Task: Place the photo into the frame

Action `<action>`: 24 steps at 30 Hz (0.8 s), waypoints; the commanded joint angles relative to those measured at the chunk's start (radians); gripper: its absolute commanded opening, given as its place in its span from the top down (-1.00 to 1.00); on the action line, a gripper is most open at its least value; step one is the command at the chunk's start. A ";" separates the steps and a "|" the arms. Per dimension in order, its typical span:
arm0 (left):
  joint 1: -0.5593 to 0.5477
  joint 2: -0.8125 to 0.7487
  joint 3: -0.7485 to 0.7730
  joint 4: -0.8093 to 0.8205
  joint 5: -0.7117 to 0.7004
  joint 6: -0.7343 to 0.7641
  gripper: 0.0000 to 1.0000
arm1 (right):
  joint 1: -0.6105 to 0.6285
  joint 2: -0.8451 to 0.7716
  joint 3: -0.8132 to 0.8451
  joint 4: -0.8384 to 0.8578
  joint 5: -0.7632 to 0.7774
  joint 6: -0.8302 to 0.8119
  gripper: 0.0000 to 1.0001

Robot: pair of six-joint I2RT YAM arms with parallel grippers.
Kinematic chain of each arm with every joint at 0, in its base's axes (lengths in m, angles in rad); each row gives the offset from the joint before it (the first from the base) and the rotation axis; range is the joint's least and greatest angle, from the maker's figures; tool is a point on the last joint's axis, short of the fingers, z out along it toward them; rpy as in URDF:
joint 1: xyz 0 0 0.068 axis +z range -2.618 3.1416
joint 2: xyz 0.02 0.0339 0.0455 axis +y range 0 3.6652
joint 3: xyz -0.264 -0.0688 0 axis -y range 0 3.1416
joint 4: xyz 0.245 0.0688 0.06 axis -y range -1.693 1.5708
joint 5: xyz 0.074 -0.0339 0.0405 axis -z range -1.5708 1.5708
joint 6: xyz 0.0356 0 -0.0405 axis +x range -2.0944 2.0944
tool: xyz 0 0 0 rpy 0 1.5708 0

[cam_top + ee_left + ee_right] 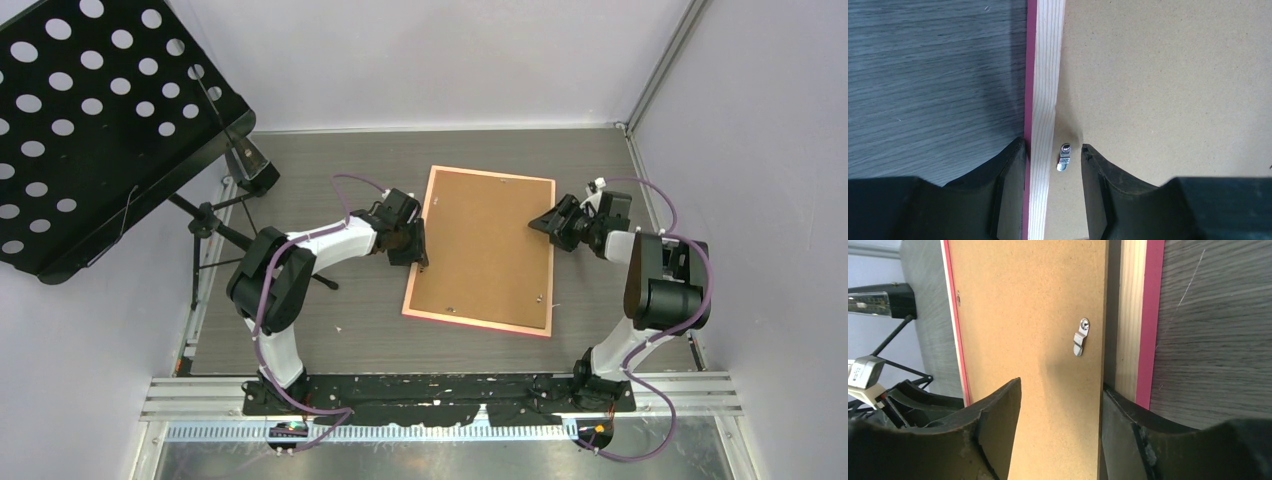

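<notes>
Both claws are hanging spread, pinching nothing: the left claw [1053, 150] is straddling the left rail, the right claw [1063, 385] is just inside the right one. The frame [475, 322] is lying face-down mid-desk, backing board [485, 240] showing. The photo isn't showing anywhere, so I'm guessing it's either under the board or not loaded yet. I'm counting one frame, one board, several clips [1064, 157] [1080, 337], and one music stand [90, 120] far left.

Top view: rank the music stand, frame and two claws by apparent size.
1. Music stand, though it probably sits nearer the camera.
2. Frame.
3. Left claw and right claw: alike, not ranked.
</notes>
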 commanded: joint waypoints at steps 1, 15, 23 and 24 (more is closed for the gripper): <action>-0.002 -0.045 0.004 0.032 0.017 -0.009 0.15 | 0.017 -0.069 0.060 -0.121 0.066 -0.101 -0.30; -0.002 -0.041 0.006 0.030 0.017 -0.008 0.15 | 0.095 -0.106 0.216 -0.395 0.193 -0.268 -0.49; -0.003 -0.045 0.007 0.031 0.012 -0.005 0.15 | 0.121 -0.129 0.265 -0.479 0.259 -0.335 -0.51; -0.002 -0.044 0.006 0.032 0.013 -0.005 0.14 | 0.123 -0.135 0.270 -0.496 0.265 -0.353 -0.52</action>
